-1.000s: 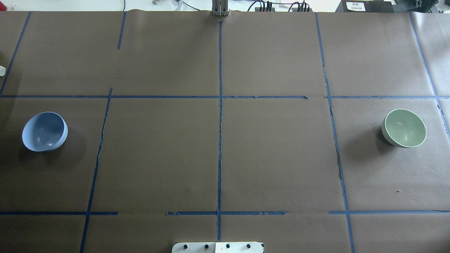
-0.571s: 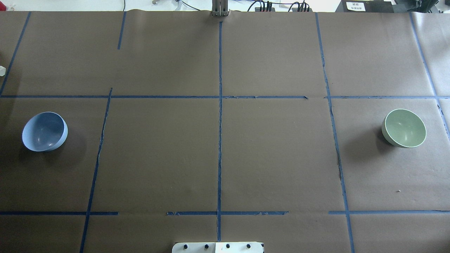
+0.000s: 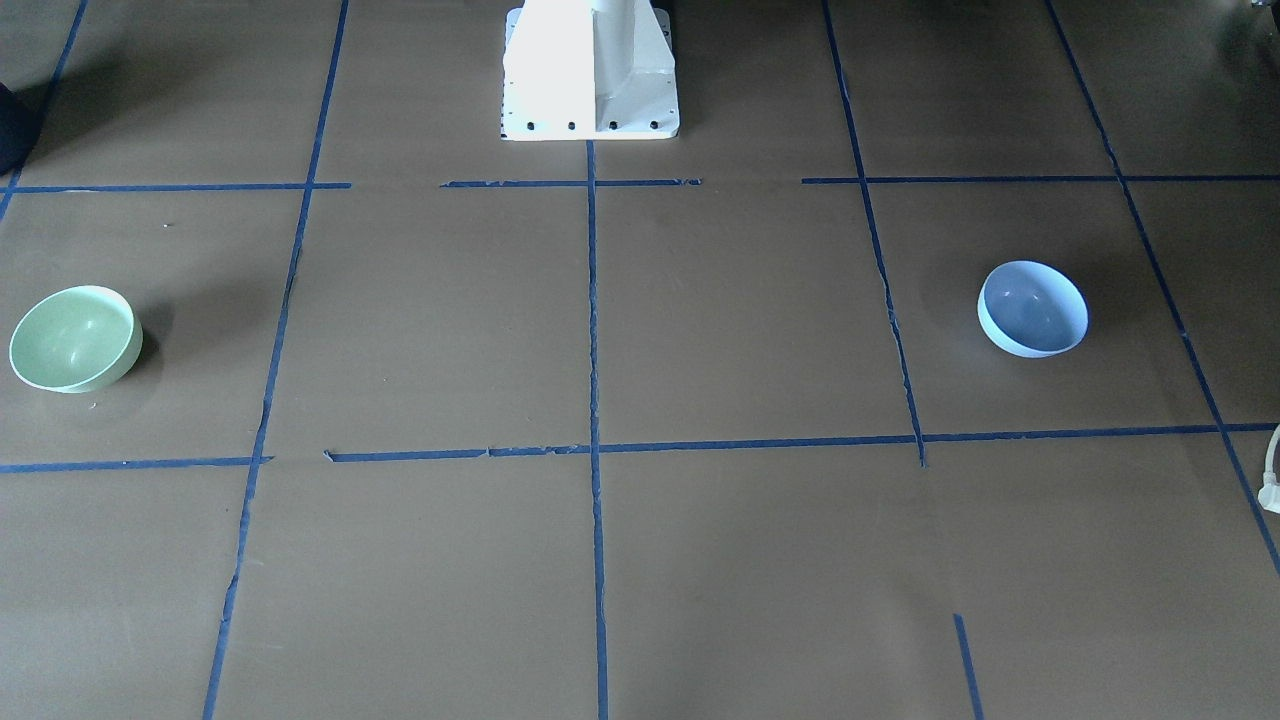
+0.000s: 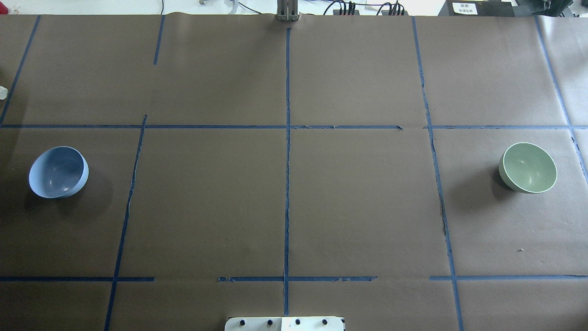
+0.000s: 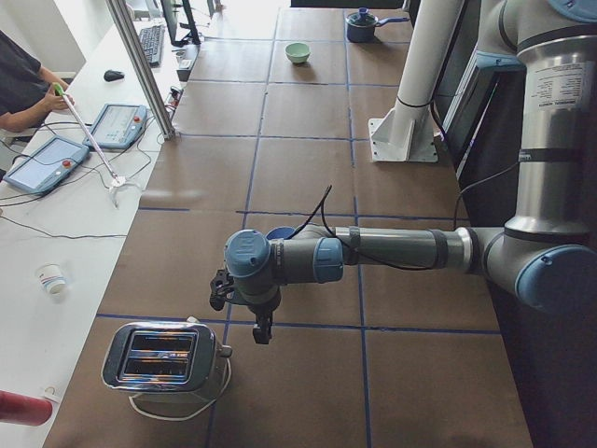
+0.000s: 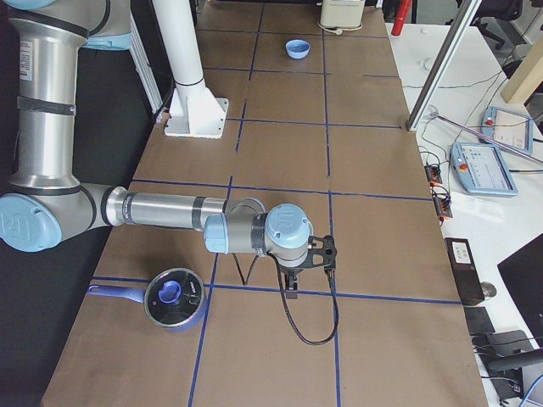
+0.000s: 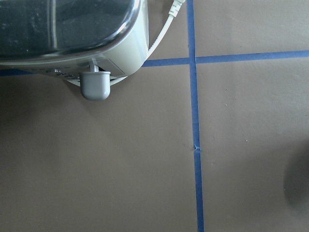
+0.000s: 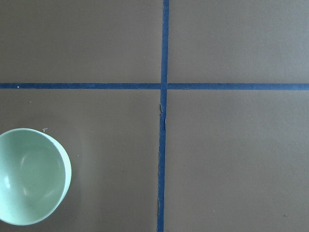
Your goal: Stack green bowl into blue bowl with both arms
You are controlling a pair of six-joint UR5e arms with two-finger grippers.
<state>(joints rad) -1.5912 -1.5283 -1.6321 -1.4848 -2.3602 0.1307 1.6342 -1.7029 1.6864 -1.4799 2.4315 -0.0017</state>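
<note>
A: Going left to right. What's sitting left of the pedestal base (image 4: 285,324)?

B: The blue bowl (image 4: 59,172) is sitting far out to the base's left, mouth up, nothing in it. The left gripper (image 5: 262,329) is hanging even farther from the base than that bowl, right beside a toaster (image 5: 166,359). It's carrying neither bowl. Wide or narrow, I cannot tell, since only the side view is showing it.

A: And right of the base?

B: The green bowl (image 4: 528,167) is sitting far out to the base's right, well apart from the blue one, with nothing touching it. The right gripper (image 6: 291,290) is hovering out on that side too, near a lidded saucepan (image 6: 174,297). Its wrist view is catching the green bowl at the frame's edge. Finger spread: cannot tell either.

A: So no bowl's been picked up. What's looking risky?

B: I'm judging three things.
- **Snagging:** the left gripper is hanging close to the toaster and its cord (image 7: 161,30), so swinging in toward the base could be snagging them.
- **Slipping:** the green bowl's wall is smooth and curved, so a two-finger pinch on the rim may be slipping or tipping it.
- **Crowding:** with both grippers heading toward the base, they could be crowding each other, leaving the green bowl landing off-centre on the blue rim.
</note>
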